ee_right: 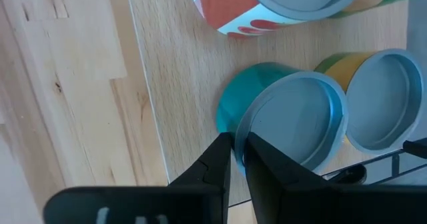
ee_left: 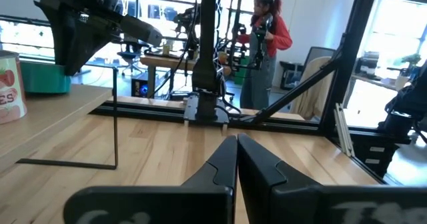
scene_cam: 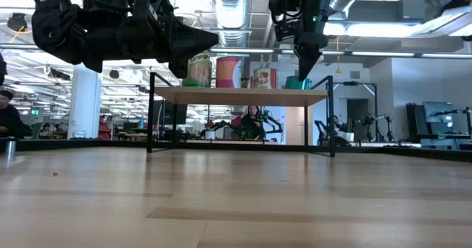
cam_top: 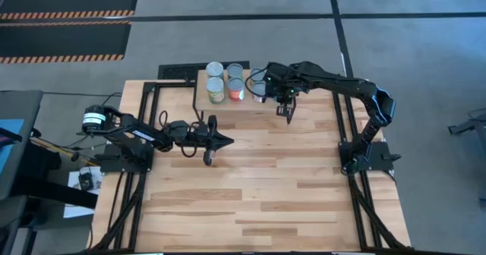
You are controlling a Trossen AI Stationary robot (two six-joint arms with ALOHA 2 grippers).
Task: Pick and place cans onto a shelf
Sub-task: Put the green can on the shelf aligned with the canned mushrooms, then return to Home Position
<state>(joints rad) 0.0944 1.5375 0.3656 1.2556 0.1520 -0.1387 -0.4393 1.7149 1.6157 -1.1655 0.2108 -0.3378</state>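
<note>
Here the wooden table (cam_top: 258, 194) carries the small shelf (cam_top: 203, 99) at its far edge, with several cans (cam_top: 216, 90) standing on it. The right gripper (cam_top: 288, 112) hangs beside the shelf's right end, fingers nearly together, with the rim of a teal can (ee_right: 267, 97) between them. The left gripper (cam_top: 209, 141) waits mid-table, fully closed, holding nothing.

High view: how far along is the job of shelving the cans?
Done: several cans stand on the shelf, including a teal can. In hand: the right gripper has the teal can's rim between its fingers, and the left gripper is shut above the tabletop. Left: no can shows on the tabletop, so probably little.
</note>
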